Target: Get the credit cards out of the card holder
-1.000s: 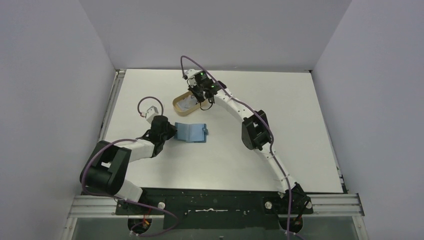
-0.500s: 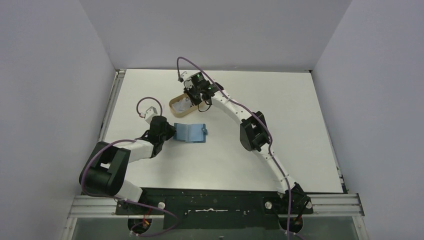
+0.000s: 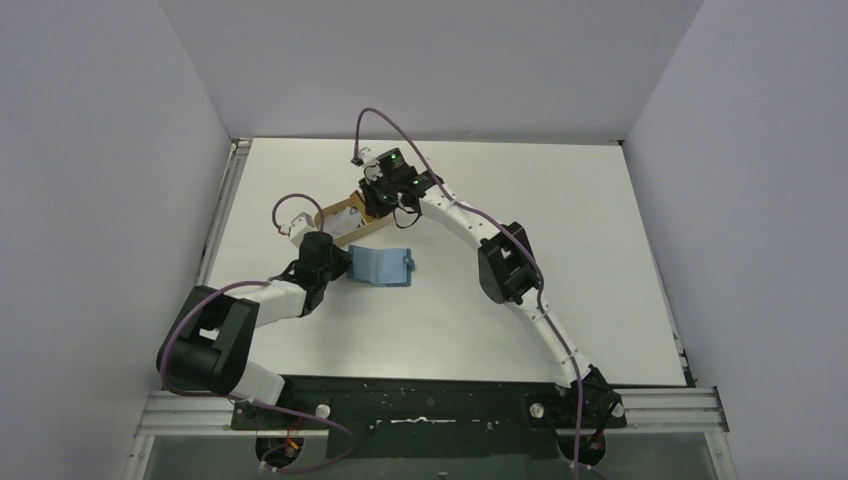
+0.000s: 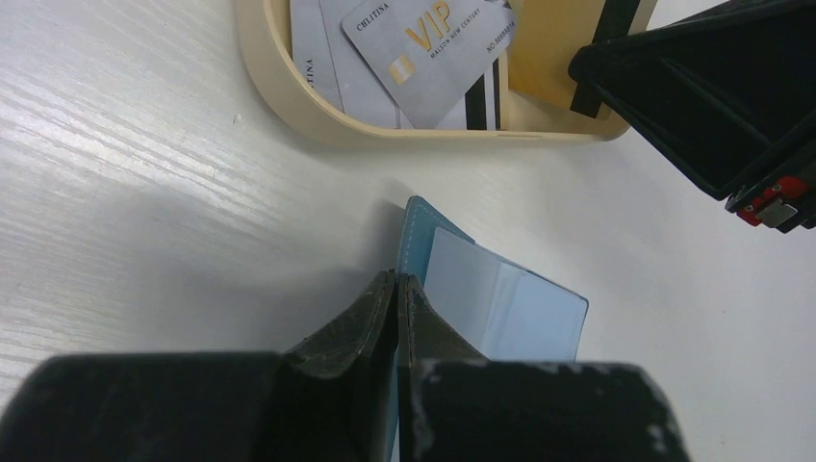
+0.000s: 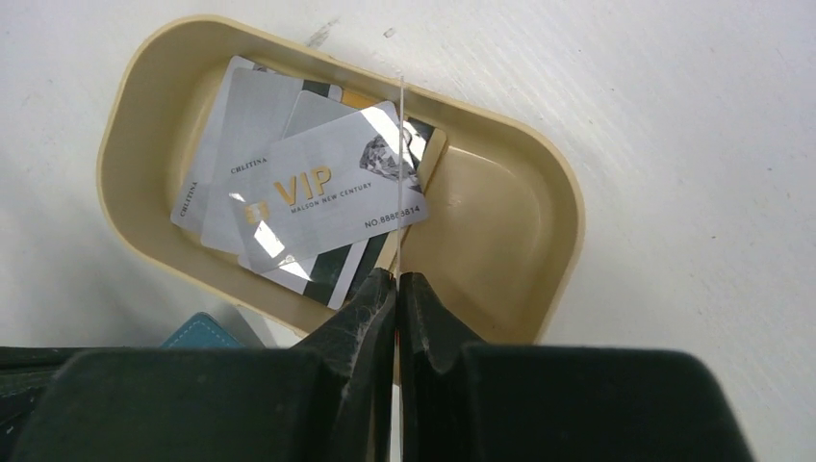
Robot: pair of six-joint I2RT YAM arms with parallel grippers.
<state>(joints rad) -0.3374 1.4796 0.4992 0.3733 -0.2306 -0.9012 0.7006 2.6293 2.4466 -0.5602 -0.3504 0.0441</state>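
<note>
The teal card holder (image 3: pixel 383 265) lies open on the table, its light blue pockets (image 4: pixel 500 303) showing. My left gripper (image 4: pixel 397 279) is shut on its left edge, as the top view (image 3: pixel 338 265) also shows. Several whitish-grey credit cards (image 5: pixel 327 207), one marked VIP, lie in the oval tan tray (image 5: pixel 539 192). My right gripper (image 5: pixel 396 277) is shut on a thin card seen edge-on (image 5: pixel 400 144), held upright over the tray. From above the right gripper (image 3: pixel 372 205) sits at the tray's right end.
The tan tray (image 3: pixel 338 215) lies just beyond the card holder, close to the left wrist. In the left wrist view the tray rim (image 4: pixel 279 87) is at the top and the right gripper's black body (image 4: pixel 712 106) at the upper right. A wallet corner (image 5: pixel 202 332) shows below the tray.
The right gripper has moved left and a little nearer, and the tan tray has shifted left and turned with it. The left gripper and card holder have stayed put.
</note>
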